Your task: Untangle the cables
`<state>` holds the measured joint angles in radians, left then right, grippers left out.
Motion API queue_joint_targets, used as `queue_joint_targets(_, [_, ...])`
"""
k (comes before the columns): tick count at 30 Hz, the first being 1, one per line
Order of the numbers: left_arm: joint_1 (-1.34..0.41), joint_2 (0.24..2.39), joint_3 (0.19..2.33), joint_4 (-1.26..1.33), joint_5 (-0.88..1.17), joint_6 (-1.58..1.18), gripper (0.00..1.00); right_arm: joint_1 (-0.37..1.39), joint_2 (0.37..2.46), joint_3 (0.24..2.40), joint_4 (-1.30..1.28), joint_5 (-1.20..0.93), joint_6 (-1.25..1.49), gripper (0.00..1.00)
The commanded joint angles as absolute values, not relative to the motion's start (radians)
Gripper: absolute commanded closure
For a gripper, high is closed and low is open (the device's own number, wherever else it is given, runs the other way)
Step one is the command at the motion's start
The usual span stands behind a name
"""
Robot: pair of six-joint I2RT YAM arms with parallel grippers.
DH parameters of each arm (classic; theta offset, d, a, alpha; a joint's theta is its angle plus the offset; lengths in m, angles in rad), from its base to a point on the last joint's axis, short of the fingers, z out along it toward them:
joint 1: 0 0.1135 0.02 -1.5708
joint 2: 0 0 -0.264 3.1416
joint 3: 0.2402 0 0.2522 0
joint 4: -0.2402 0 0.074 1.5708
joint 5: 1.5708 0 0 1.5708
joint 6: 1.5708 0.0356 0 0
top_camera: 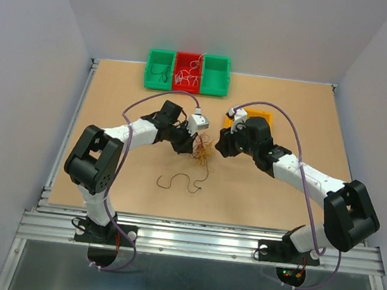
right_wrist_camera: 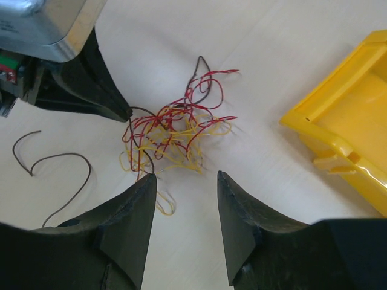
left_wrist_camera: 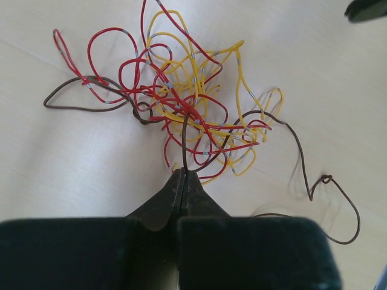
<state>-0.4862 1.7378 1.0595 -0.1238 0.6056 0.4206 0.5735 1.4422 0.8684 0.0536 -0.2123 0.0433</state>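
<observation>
The top external camera looks down on the cables (top_camera: 202,149) from far above. Both wrist cameras look down on the cables at close range, from opposite sides. All three views share them.

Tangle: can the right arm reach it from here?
Probably yes: the right end effector is open right beside the tangle, nothing between. The left end effector only pinches one brown wire.

One tangle of cables (left_wrist_camera: 187,115) at the left gripper (left_wrist_camera: 183,176) tips, one brown wire (top_camera: 179,182) trailing from it. Four bins: two green bins (top_camera: 159,68) (top_camera: 215,74), one red bin (top_camera: 187,74), one yellow bin (right_wrist_camera: 344,133) beside the right gripper (right_wrist_camera: 185,181).
</observation>
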Motion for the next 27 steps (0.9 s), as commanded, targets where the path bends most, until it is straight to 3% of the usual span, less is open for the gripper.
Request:
queue_joint_targets(1, [-0.491, 1.675, 1.077, -0.087, 0.635, 0.436, 1.00, 0.577, 1.471, 0.879, 0.097, -0.319, -0.034, 0.50])
queue_joint_targets(10, [-0.491, 1.562, 1.006, -0.028, 0.558, 0.440, 1.00, 0.577, 1.620, 0.957, 0.150, -0.422, -0.084, 0.46])
queue_joint_targets(15, [-0.489, 1.520, 0.986, -0.014, 0.542, 0.443, 1.00, 0.577, 1.693, 1.003, 0.175, -0.420, -0.094, 0.36])
queue_joint_targets(21, [-0.489, 1.444, 0.946, 0.021, 0.534, 0.445, 1.00, 0.577, 1.787, 1.068, 0.190, -0.448, -0.095, 0.36])
queue_joint_targets(23, [-0.489, 1.425, 0.939, 0.029, 0.531, 0.445, 1.00, 0.577, 1.808, 1.080, 0.193, -0.466, -0.097, 0.43])
queue_joint_targets(27, [-0.488, 1.420, 0.934, 0.031, 0.514, 0.449, 1.00, 0.577, 1.813, 1.092, 0.195, -0.475, -0.092, 0.73])
